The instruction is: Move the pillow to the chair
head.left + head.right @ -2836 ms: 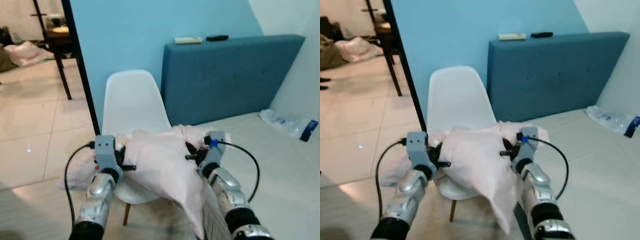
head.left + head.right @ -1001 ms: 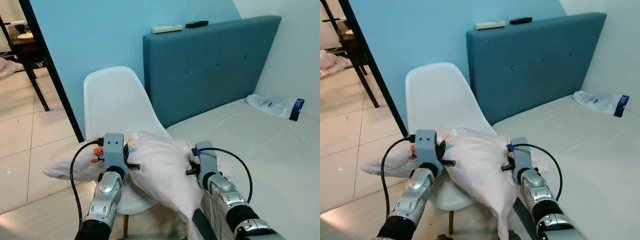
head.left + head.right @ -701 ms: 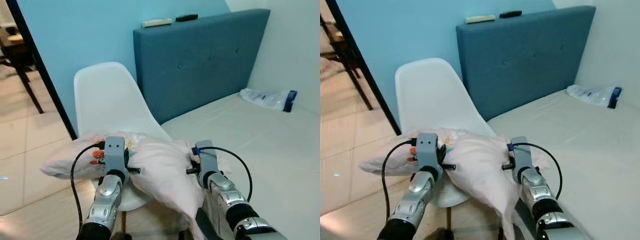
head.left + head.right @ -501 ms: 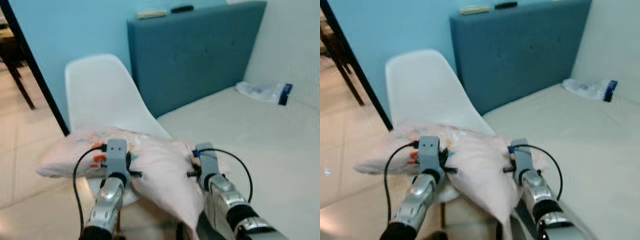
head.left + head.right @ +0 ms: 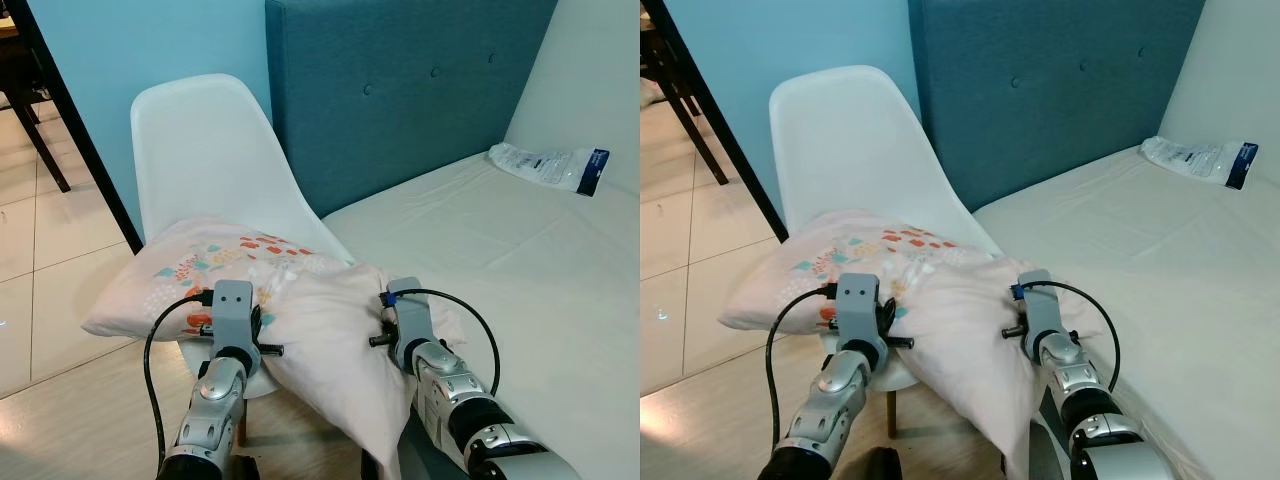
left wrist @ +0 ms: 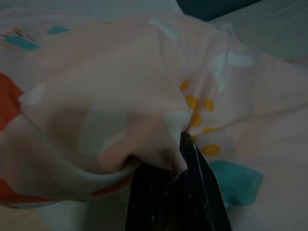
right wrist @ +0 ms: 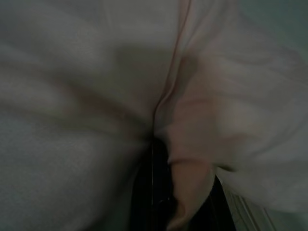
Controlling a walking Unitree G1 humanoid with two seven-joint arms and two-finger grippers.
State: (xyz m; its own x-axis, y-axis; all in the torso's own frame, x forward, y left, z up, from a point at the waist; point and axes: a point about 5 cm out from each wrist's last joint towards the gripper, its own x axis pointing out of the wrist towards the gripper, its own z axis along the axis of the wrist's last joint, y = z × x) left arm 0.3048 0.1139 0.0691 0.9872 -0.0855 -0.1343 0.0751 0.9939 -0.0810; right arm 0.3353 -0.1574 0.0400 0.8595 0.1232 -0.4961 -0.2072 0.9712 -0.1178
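Lowered since earlier, pillow (image 5: 200, 275) overhangs the chair (image 5: 205, 150) seat edge, left gripper (image 5: 262, 318) and right gripper (image 5: 385, 318) fingers clamping it.

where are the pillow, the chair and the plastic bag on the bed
pillow (image 5: 200, 265), left eye view, on its patterned top face.
chair (image 5: 200, 140), left eye view, on the white backrest.
plastic bag (image 5: 1200, 158), right eye view, on its clear middle, lying on the bed.

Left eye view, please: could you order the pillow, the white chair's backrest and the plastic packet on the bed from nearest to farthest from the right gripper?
1. The pillow, pinched in the right gripper itself.
2. The white chair's backrest, ahead and to the left.
3. The plastic packet, far off to the right on the bed.
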